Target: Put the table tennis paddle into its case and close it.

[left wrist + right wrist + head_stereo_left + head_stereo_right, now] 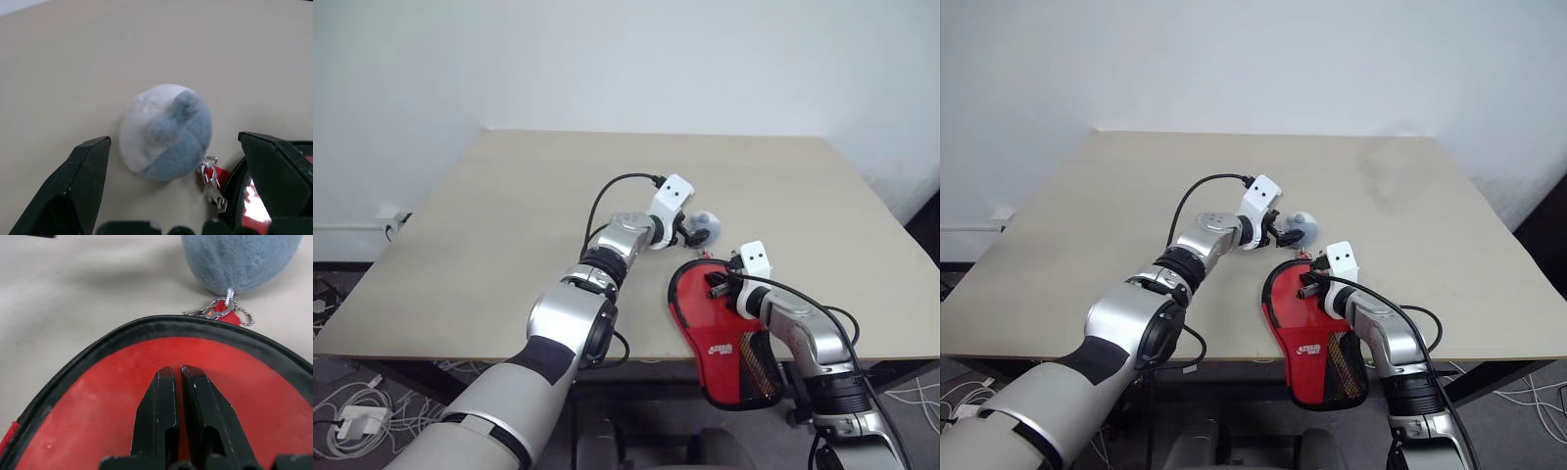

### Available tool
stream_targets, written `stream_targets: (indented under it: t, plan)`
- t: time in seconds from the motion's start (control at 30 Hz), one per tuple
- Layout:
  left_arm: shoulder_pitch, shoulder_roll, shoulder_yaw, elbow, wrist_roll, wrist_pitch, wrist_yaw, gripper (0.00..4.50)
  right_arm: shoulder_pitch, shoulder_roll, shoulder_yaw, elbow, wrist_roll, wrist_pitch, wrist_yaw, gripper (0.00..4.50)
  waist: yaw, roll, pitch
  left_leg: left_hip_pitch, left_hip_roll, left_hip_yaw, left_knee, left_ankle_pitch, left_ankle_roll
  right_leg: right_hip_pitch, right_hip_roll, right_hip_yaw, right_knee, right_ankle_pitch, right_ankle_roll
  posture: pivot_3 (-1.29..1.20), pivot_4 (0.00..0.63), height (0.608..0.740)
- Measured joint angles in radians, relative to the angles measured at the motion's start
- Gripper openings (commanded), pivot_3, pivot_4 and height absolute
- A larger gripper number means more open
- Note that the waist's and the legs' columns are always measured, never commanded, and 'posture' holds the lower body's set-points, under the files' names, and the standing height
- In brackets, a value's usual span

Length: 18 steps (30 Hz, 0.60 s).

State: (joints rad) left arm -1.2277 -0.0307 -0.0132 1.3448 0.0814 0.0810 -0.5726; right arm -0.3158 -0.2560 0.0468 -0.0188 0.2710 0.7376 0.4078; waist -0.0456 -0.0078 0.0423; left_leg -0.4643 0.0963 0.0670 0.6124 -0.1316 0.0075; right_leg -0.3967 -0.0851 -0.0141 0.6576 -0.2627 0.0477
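We see the case (720, 328) lying at the near edge of the bench (509, 215), toward its right end, red side up. Its round part rests on the bench, while its narrow end with the mesh panel hangs out past the near edge. Black zip edging runs around the round part. We cannot tell whether the table tennis paddle lies inside it.

Our right tool (177, 382) has its two black fingers pressed together, with nothing between them. The tips sit over the red face of the case, close above it or touching; we cannot tell which.

Just beyond the round end of the case, toward the far edge, a small pale grey-blue wad (166, 131) sits on the bench. A short metal chain and clip (215, 312) join it to a red tab at the case's edge.

Our left tool (171, 161) has its fingers spread wide, one on each side of the wad, holding nothing.
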Motion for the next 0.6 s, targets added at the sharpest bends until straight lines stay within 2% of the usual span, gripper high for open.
stream_targets:
  t: [0.2,0.3,0.4,0.53,0.6]
  plan:
    - [0.0,-0.029,0.002,0.013,0.003,-0.001,0.024,4.45,0.0,0.012,0.0,-0.001,-0.006,0.0,-0.041,0.27,0.0,0.0,0.0,0.0,0.0,0.0,0.0,0.0,0.0,0.0,0.0,0.0,0.0,0.0,0.0,0.0,0.0,0.74]
    - [0.001,-0.032,0.007,0.018,0.003,0.007,0.035,3.87,0.003,0.012,-0.004,-0.001,-0.006,0.0,-0.055,0.27,0.0,0.0,0.0,0.0,0.0,0.0,0.0,0.0,0.0,0.0,0.0,0.0,0.0,0.0,0.0,0.0,0.0,0.74]
    - [0.003,-0.034,0.018,0.02,0.002,0.012,0.032,2.99,0.004,0.012,-0.02,0.0,-0.007,0.0,-0.071,0.27,0.0,0.0,0.0,0.0,0.0,0.0,0.0,0.0,0.0,0.0,0.0,0.0,0.0,0.0,0.0,0.0,0.0,0.74]
    - [0.006,-0.038,0.019,0.021,0.004,0.008,0.003,1.6,0.004,0.011,-0.03,0.001,-0.006,0.0,-0.081,0.27,0.0,0.0,0.0,0.0,0.0,0.0,0.0,0.0,0.0,0.0,0.0,0.0,0.0,0.0,0.0,0.0,0.0,0.74]
    - [0.006,-0.04,0.019,0.02,0.006,0.002,-0.006,1.6,0.004,0.011,-0.03,0.002,-0.006,0.0,-0.08,0.27,0.0,0.0,0.0,0.0,0.0,0.0,0.0,0.0,0.0,0.0,0.0,0.0,0.0,0.0,0.0,0.0,0.0,0.74]
